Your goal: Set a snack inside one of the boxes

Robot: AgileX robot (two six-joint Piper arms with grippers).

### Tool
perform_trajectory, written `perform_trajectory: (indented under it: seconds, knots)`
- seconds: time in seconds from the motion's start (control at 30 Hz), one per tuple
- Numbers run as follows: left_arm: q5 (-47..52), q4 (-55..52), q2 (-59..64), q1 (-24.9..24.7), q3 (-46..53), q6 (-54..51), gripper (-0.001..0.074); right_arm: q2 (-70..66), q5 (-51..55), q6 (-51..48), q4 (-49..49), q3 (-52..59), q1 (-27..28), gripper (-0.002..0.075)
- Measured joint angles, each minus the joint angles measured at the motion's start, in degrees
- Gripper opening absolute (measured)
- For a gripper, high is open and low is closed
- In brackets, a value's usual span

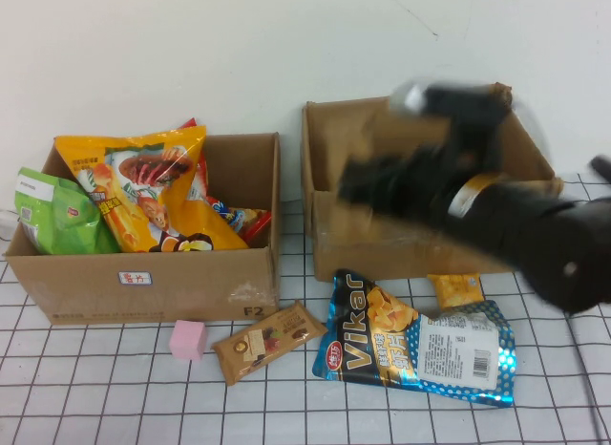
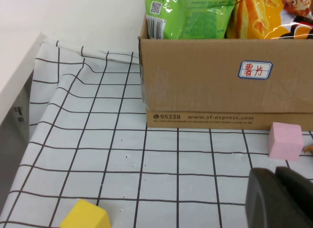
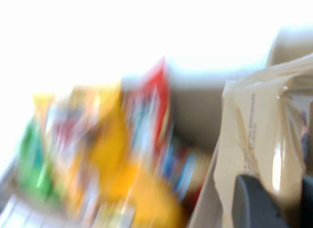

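The left box (image 1: pixel 143 283) holds a green bag (image 1: pixel 52 214), a yellow bag (image 1: pixel 143 192) and a red one. The right box (image 1: pixel 329 154) stands beside it. A blue Vikar chip bag (image 1: pixel 415 345), a brown snack bar (image 1: pixel 267 340) and a small yellow packet (image 1: pixel 456 288) lie on the table in front. My right gripper (image 1: pixel 370 182) is motion-blurred over the right box's left part. In the right wrist view, the right gripper (image 3: pixel 283 201) has a beige packet held between its fingers. My left gripper (image 2: pixel 276 173) is shut and empty, low over the table near the left box (image 2: pixel 220 91).
A pink cube (image 1: pixel 188 339) sits in front of the left box, also in the left wrist view (image 2: pixel 285 140). A yellow cube (image 2: pixel 85 216) lies near the table's left edge (image 2: pixel 29 91). A wall stands right behind the boxes.
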State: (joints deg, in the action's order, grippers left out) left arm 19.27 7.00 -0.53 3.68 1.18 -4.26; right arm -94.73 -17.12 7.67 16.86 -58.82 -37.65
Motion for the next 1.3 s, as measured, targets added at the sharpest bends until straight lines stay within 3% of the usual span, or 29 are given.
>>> perform_trajectory:
  seconds: [0.1, 0.27, 0.37, 0.5, 0.63, 0.73, 0.8, 0.9, 1.03, 1.3]
  knots:
    - [0.0, 0.0, 0.0, 0.0, 0.0, 0.0, -0.0001, 0.1, -6.6, -4.2, -0.5, -0.9, 3.6, 0.0142]
    - [0.0, 0.0, 0.0, 0.0, 0.0, 0.0, -0.0001, -4.6, -7.6, -6.8, -1.6, -6.6, 10.6, 0.0148]
    - [0.0, 0.0, 0.0, 0.0, 0.0, 0.0, -0.0001, -8.7, -6.3, -6.9, -3.7, -11.0, 13.8, 0.0227]
    - [0.0, 0.0, 0.0, 0.0, 0.0, 0.0, -0.0001, -13.0, -2.0, -6.9, -4.4, -14.6, 16.1, 0.0391]
    - [0.0, 0.0, 0.0, 0.0, 0.0, 0.0, -0.0001, -13.2, 4.4, -5.3, -4.6, -15.6, 17.0, 0.0437]
    - [0.0, 0.0, 0.0, 0.0, 0.0, 0.0, -0.0001, -10.5, 10.8, -4.9, -5.0, -15.6, 17.2, 0.0344]
    - [0.0, 0.0, 0.0, 0.0, 0.0, 0.0, -0.0002, -6.9, 15.2, -4.8, -5.4, -15.6, 17.2, 0.0194]
    - [0.0, 0.0, 0.0, 0.0, 0.0, 0.0, -0.0002, -0.3, 18.3, -5.2, -5.5, -14.9, 17.2, 0.0058]
    - [0.0, 0.0, 0.0, 0.0, 0.0, 0.0, -0.0002, 12.3, 18.8, -8.7, -5.6, -10.5, 17.1, 0.0009]
    - [0.0, 0.0, 0.0, 0.0, 0.0, 0.0, -0.0002, 37.2, 23.3, -20.3, -5.6, 5.7, 13.6, 0.0000]
